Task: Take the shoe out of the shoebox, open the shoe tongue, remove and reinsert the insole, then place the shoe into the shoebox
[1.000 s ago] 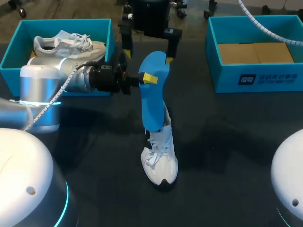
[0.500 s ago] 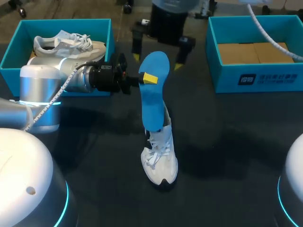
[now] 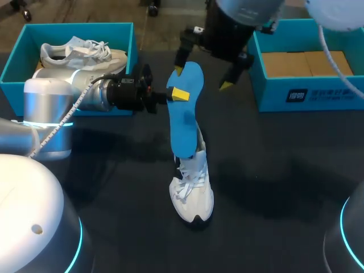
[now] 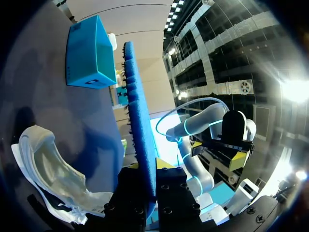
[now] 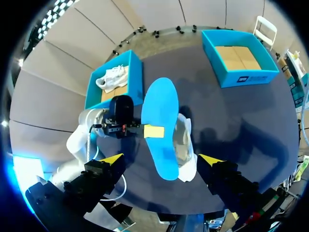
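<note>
My left gripper (image 3: 178,94) is shut on a blue insole (image 3: 185,114), held flat in the air well above a white shoe (image 3: 192,192). The shoe stands on the dark table, toe toward me. In the left wrist view the insole (image 4: 139,125) runs edge-on out from between the fingers, with the shoe (image 4: 50,169) beside it. My right gripper (image 3: 202,77) hangs open just above and behind the insole's far end. Its wrist view looks down on the insole (image 5: 161,128), the shoe (image 5: 187,147) and my left gripper (image 5: 150,131), the yellow fingertips (image 5: 111,158) far apart.
A blue shoebox (image 3: 17,62) at the back left holds a second white shoe (image 3: 82,52). Another blue shoebox (image 3: 267,85) at the back right has a brown cardboard floor. My left arm (image 3: 62,99) lies in front of the left box.
My right arm has swung to the right and nearer, its open gripper now over the insole's far end. The left arm, insole and shoe have stayed put.
</note>
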Motion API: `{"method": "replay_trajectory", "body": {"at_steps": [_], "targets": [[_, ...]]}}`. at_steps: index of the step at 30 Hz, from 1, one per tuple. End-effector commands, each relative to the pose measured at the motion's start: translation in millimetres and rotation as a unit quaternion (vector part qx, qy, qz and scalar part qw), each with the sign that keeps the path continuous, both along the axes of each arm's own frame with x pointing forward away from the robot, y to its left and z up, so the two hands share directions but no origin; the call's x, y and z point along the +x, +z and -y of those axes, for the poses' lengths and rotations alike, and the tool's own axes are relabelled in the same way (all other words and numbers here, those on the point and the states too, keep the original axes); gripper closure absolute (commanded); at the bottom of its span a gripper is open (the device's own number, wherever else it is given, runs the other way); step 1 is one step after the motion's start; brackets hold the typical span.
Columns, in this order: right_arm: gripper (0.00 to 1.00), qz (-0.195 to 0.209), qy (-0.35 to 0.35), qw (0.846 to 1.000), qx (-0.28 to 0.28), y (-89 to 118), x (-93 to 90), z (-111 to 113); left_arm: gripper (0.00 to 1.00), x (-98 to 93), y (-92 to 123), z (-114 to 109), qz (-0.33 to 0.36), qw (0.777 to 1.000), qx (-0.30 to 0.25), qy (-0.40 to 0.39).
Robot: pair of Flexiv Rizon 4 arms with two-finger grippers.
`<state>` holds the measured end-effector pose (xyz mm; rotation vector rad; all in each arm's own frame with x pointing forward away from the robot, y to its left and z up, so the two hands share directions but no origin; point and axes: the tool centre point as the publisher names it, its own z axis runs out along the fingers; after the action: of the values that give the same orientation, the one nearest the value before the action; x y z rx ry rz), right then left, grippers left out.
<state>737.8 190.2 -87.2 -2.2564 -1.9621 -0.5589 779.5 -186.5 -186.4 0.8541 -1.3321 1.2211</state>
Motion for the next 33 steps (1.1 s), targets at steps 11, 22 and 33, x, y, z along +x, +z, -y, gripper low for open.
{"method": "replay_trajectory", "body": {"at_steps": [11,22,33], "targets": [[0.0,0.031,0.053,0.974,0.218,-6,-4.1,20,1.0,-0.4,0,0,0.0,1.0,0.001,0.0],[0.0,0.025,0.087,0.939,0.332,-20,-9.9,24,1.0,-0.4,0,0,0.0,1.0,0.001,0.0],[0.0,0.039,0.096,0.903,0.418,-35,-9.4,28,1.0,-0.4,0,0,0.0,1.0,0.001,0.0]]}}
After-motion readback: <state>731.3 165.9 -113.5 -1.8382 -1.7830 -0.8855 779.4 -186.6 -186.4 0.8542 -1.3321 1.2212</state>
